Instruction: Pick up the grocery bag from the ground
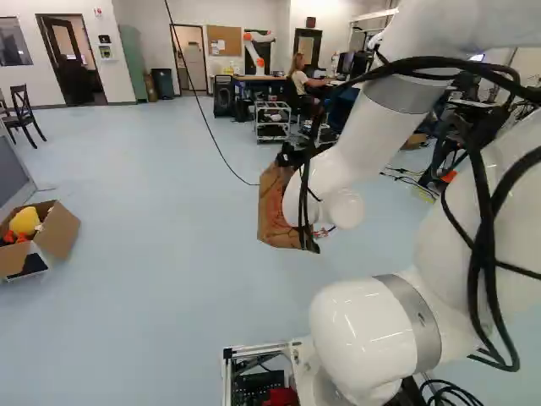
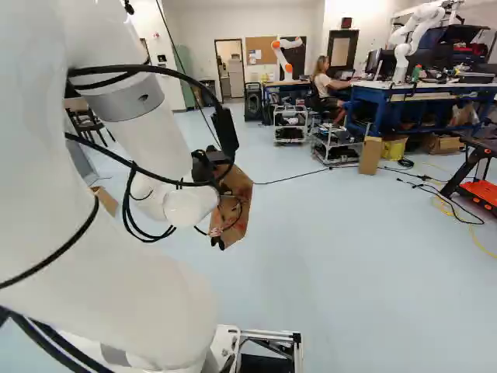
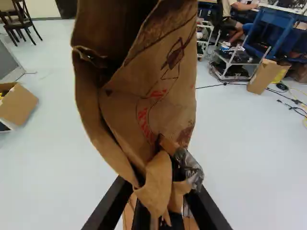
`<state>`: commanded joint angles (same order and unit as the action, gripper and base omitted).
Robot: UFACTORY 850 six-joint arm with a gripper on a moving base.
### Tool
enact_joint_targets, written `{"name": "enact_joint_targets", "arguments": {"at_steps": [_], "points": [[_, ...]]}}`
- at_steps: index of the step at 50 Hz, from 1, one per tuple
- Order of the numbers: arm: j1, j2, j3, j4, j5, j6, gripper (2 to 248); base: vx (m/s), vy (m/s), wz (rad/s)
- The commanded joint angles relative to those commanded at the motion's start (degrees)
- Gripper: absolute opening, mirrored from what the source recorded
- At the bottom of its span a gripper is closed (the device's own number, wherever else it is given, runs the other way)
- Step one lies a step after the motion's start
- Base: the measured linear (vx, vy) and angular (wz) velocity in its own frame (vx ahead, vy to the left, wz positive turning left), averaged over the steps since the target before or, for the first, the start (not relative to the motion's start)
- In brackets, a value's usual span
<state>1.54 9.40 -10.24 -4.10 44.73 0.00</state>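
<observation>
My gripper [image 2: 220, 242] shows only as a small dark part below the brown paper grocery bag [image 2: 239, 203] in the right base view; the bag and the arm hide the rest. Held up off the floor, the bag [image 1: 275, 207] hangs beyond the wrist in the left base view. In the wrist view the gripper [image 3: 160, 203] is shut on the bag's crumpled, twisted paper. From there the creased bag [image 3: 158, 103] spreads out ahead of the fingers, with red and dark print on its side. A grey, shiny bit of plastic or tape [image 3: 190, 167] lies against the gathered paper.
An open cardboard box [image 1: 59, 230] with a yellow thing inside stands on the floor at the left of the left base view. White carts [image 2: 290, 124], a blue workbench [image 2: 380, 109] and another robot [image 2: 411, 39] stand farther off. Cables cross the floor near an orange-and-black machine [image 2: 477, 186].
</observation>
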Motion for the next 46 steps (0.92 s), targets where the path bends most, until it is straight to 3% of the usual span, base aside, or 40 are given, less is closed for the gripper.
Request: {"name": "enact_joint_targets", "arguments": {"at_steps": [20,46], "points": [[-1.1,4.6,3.6,2.8,3.6,0.0,23,0.000,0.000,0.000],[-1.5,6.6,5.2,4.1,5.3,0.0,23,0.000,0.000,0.000]]}}
